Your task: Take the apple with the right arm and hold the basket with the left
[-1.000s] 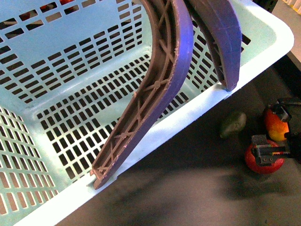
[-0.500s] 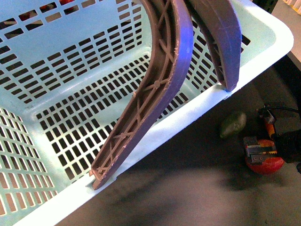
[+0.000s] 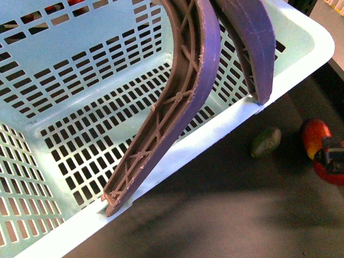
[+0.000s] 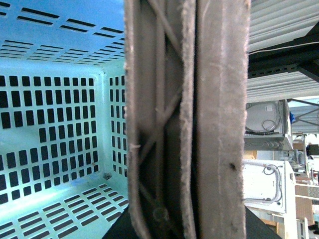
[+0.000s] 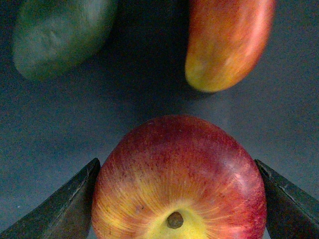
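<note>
The light blue-green basket [image 3: 80,80] fills the front view, tilted, with its two grey-brown handles [image 3: 188,91] raised together. In the left wrist view the handles [image 4: 189,119] stand pressed together between the jaws of my left gripper [image 4: 185,224], which is shut on them, over the basket's slotted floor [image 4: 55,209]. My right gripper [image 5: 177,199] is shut on the red apple [image 5: 179,174], one dark finger [image 5: 70,204] on each side and the stem dimple facing the camera. In the front view the apple [image 3: 334,174] and right gripper [image 3: 333,153] are cut by the right edge.
A dark green avocado [image 3: 266,141] and an elongated red-orange-yellow fruit [image 3: 313,134] lie on the dark table [image 3: 226,215] right of the basket. Both show beyond the apple in the right wrist view, the avocado [image 5: 60,37] and the long fruit [image 5: 229,42].
My right gripper has closed on the apple and carried it to the right, to the edge of the front view, uncovering the elongated fruit. The basket and handles have not moved.
</note>
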{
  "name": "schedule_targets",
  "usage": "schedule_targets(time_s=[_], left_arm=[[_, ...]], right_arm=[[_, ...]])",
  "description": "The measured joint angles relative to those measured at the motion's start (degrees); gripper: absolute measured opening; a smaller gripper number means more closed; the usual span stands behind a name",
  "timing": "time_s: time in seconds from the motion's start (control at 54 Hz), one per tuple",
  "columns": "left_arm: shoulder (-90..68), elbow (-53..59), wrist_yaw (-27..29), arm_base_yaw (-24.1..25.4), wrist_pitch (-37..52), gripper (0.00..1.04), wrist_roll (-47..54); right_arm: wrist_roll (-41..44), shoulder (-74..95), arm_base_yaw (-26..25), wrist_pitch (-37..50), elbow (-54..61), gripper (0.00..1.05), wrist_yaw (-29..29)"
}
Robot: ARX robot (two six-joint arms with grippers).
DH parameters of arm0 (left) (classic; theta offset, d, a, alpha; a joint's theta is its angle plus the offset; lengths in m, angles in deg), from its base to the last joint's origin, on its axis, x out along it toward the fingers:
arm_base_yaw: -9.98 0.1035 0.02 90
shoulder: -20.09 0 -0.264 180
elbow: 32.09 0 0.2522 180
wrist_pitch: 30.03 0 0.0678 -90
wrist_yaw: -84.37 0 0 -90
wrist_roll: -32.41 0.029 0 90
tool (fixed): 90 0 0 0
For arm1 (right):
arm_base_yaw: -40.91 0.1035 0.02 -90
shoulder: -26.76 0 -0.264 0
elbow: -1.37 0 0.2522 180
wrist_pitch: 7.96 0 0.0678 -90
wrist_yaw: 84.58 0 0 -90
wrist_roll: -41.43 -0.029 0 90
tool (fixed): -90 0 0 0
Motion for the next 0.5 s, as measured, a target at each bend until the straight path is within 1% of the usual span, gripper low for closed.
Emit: schedule_targets(time_s=[0.204,0.278,0.426,0.5], left_arm=[[0.00,0.00,-0.11,0.00,0.00,0.15,-0.02],[0.00,0.00,-0.04,0.00,0.00,0.15,0.00],[0.00,0.00,0.04,0.00,0.00,0.15,0.00],[0.00,0.00,0.02,0.00,0.00,0.15,0.00]], right_arm=[[-0.15,-22.36,-1.75,-7.28,5.01,0.80,6.45],[-0.94,-29.16,-1.79,-10.21,4.96,0.80,7.04],[-3.85,-42.69,0.50,-16.33,2.69,0.80,7.72],[-5.73,-48.46,3.48,-18.99,0.92,0.80,7.63]])
